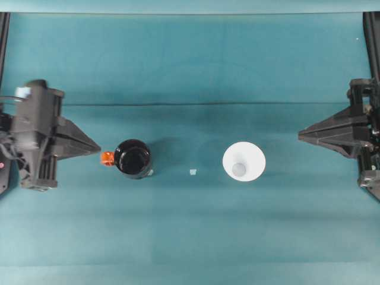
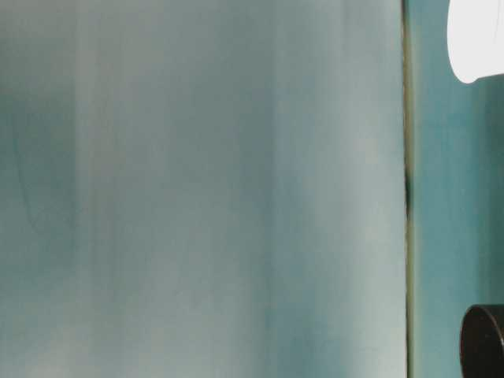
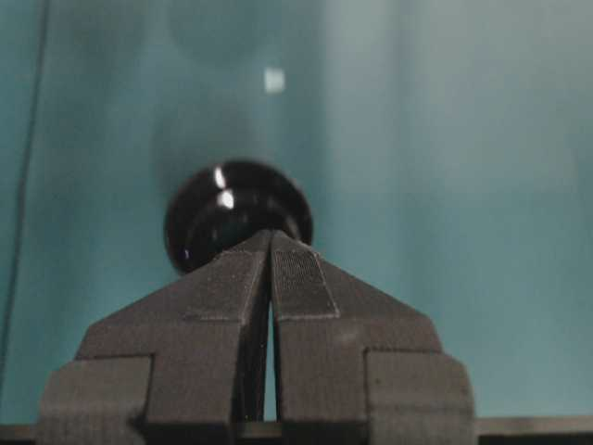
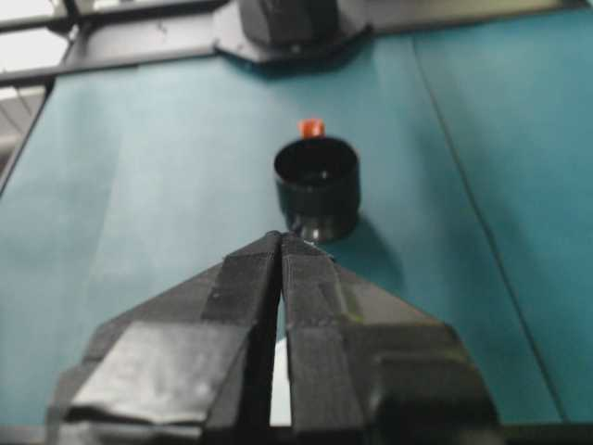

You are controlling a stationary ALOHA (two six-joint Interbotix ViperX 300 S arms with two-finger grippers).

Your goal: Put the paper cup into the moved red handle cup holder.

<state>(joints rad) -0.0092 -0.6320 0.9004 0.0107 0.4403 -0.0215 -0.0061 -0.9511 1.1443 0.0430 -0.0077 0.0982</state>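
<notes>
Two cups on the teal table [image 1: 190, 237], well apart along one line in the overhead view. Red handle cup holder [image 1: 132, 158] at about 9 o'clock from table centre, upright, mouth open to the camera, glossy black inside; orange-red tab [image 1: 107, 158] on its 9 o'clock side. Paper cup [image 1: 243, 161] at about 3 o'clock from centre, upright too, wide white rim with a small greyish base visible down inside. Small pale scrap [image 1: 192, 171] lying between them, nearer the midpoint, touching neither.

Left gripper [image 1: 98, 151] at 9 o'clock of the holder, tip just beside the tab, fingers pressed together with nothing between. Same from the left wrist view: left gripper [image 3: 271, 243] closed to a thin seam, holder [image 3: 237, 211] right past the tip at 12 o'clock, scrap [image 3: 273, 80] farther on.

Right gripper [image 1: 300, 136] at 3 o'clock of the paper cup, apart from it, pointing inward, fingers together and empty. From the right wrist view: tip [image 4: 281, 243] shut tight, holder [image 4: 317, 184] beyond at 12 o'clock with its tab [image 4: 311, 127] on the far side.

Table-level view: blurred white cup wall [image 2: 476, 39] and dark holder edge [image 2: 482, 340] on the tabletop, little else readable.
</notes>
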